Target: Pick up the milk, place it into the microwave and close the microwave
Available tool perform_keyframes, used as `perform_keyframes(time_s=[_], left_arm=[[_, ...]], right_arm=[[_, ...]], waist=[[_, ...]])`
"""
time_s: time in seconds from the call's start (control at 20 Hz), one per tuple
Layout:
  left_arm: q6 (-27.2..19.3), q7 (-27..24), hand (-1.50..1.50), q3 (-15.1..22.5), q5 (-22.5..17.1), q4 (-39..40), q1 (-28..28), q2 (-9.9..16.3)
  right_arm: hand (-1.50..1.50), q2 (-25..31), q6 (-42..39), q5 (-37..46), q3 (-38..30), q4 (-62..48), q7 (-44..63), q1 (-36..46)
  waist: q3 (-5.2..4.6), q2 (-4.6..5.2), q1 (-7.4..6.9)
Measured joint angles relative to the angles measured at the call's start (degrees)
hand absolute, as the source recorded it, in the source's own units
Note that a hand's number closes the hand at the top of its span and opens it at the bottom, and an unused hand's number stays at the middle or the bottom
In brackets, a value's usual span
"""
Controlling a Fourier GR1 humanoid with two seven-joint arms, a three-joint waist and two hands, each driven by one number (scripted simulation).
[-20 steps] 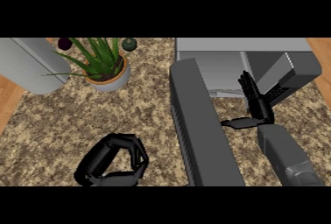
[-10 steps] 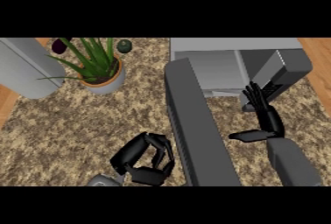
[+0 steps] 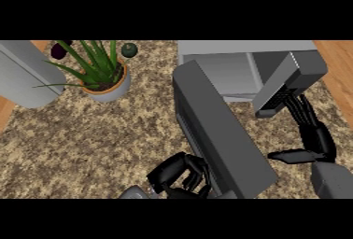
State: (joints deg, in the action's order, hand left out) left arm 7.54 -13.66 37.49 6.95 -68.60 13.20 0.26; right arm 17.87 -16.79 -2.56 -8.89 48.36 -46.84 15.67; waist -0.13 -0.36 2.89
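Note:
The microwave (image 3: 228, 49) stands at the back right with its cavity showing. Its dark grey door (image 3: 221, 135) hangs open and runs diagonally toward me. Its grey control panel juts out at the cavity's right side. My right hand (image 3: 314, 135) is open just below it, its straight fingers (image 3: 298, 105) reaching the control panel's lower end and the thumb sticking out to the left. My left hand (image 3: 180, 175) sits with curled fingers against the outer face of the door near its lower end. It holds nothing that I can see.
A potted plant (image 3: 103, 79) stands at the back left of the speckled counter (image 3: 89, 140), with a large grey rounded object (image 3: 24, 70) at the far left. Two small dark ovals (image 3: 129, 49) lie behind the plant. Wooden floor shows past the counter's right edge (image 3: 339, 60).
My left hand has moved right, up to the open door's outer face. The right hand has drawn lower and rightward, its fingers still pointing at the microwave's control panel.

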Motion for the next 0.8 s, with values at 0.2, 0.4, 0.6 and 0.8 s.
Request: perform_keyframes(time_s=[0.2,0.4,0.6,0.8], left_arm=[[-9.03,0.59,1.5,7.95,-4.51,3.12,4.37,0.18],[-17.44,1.12,1.5,12.99,-10.53,5.45,8.51,0.42],[-25.19,1.27,1.5,16.4,-16.44,6.53,11.61,0.63],[-30.58,-0.52,1.5,17.78,-21.86,7.15,14.76,0.43]], right_arm=[[-1.5,1.11,-2.88,-3.04,-0.2,8.07,3.34,-3.97],[-1.5,2.96,-6.92,-7.11,-0.8,13.9,7.2,-5.77],[-1.5,4.52,-9.54,-10.29,-1.11,18.2,10.67,-6.34],[-1.5,5.89,-12.46,-13.04,-0.78,20.8,13.56,-5.82]], waist=[[-0.05,0.12,0.8],[-0.1,0.38,1.95],[-0.11,0.67,3.12],[-0.16,1.09,4.28]])
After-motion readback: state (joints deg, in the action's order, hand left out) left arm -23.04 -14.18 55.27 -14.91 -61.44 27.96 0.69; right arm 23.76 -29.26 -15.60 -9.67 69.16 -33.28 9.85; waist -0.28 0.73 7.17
